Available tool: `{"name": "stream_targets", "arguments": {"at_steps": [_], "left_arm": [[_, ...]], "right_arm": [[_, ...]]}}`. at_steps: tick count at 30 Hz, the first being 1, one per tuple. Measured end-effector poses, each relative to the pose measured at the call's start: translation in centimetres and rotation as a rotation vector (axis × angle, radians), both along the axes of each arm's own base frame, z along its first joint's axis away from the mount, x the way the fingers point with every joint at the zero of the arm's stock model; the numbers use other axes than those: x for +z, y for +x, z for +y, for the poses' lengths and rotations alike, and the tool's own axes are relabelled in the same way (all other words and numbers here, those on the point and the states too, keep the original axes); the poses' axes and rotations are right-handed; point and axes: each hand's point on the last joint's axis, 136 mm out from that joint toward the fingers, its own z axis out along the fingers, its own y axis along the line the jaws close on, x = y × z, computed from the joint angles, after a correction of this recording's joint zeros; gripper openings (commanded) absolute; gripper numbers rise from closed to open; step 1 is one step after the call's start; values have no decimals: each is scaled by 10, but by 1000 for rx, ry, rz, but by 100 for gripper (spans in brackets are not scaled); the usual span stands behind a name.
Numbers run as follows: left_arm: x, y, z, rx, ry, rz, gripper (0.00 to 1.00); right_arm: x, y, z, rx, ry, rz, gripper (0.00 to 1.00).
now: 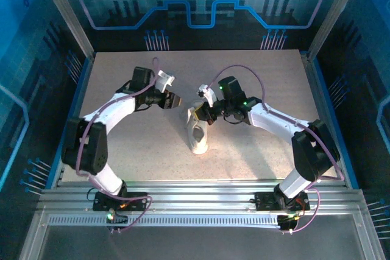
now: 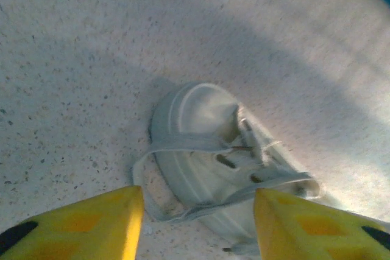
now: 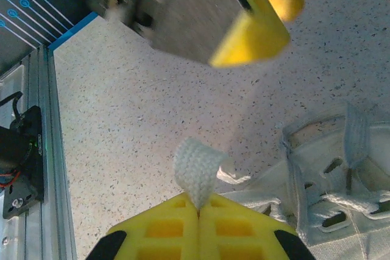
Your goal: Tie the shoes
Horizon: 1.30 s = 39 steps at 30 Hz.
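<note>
Sneaker [image 1: 198,138] sits mid-table [image 1: 122,150], between the two arms, a bit nearer the right one.

Right gripper [image 3: 198,211]: fingers pressed together, pinching a short folded tab of lace [image 3: 195,168]. The tab sticks up out of the seam and the rest trails off to the sneaker just beside the jaws.

Left gripper [image 2: 198,196]: fingers [image 2: 91,223] stand apart, moderate gap, nothing between them. It hangs above and just beside the sneaker, not touching it.

View differences:
- Top view gives the layout, with both grippers converging over the toe end from either side. The lace is too fine to follow there.
- Left wrist view shows the toe cap pointing away from the fingers. One lace strand crosses the upper and another loops off onto the table on the near side.
- Right wrist view gives the pinch itself, plus the left gripper's yellow tips overhead, blurred, well clear of the pinched tab.

Sneaker look: small, white, low-top, rounded toe cap with a stitched band, slotted eyelets, flat woven white laces, loose and untied. The inner opening reads dark from above.
</note>
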Motion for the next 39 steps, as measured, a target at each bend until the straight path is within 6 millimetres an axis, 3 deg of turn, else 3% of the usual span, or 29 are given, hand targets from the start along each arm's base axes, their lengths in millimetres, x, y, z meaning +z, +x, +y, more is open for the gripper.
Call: {"name": "stream_targets", "arguments": {"at_steps": [5, 13, 20, 23, 30, 33, 36, 39], "left_arm": [[-44, 14, -18, -16, 89, 96, 65], [-62, 50, -23, 3, 168, 180, 63], [-85, 35, -21, -10, 197, 319, 64], [-85, 32, -21, -16, 187, 336, 63], [-92, 19, -14, 11, 123, 428, 38], [-103, 4, -2, 53, 100, 496, 21], [-104, -6, 9, 95, 79, 536, 13], [-90, -7, 16, 124, 48, 520, 9]], "right_arm": [[-1, -1, -1, 1, -7, 1, 0], [-3, 1, -2, -8, -21, -6, 0], [-3, 1, -3, -9, -23, -5, 0], [-2, 2, -2, -9, -21, -7, 0], [-2, 3, -2, -8, -24, -7, 0], [-2, 3, -2, -8, -27, -11, 0], [-2, 3, -2, -10, -29, -12, 0], [-2, 3, -2, -10, -29, -12, 0]]}}
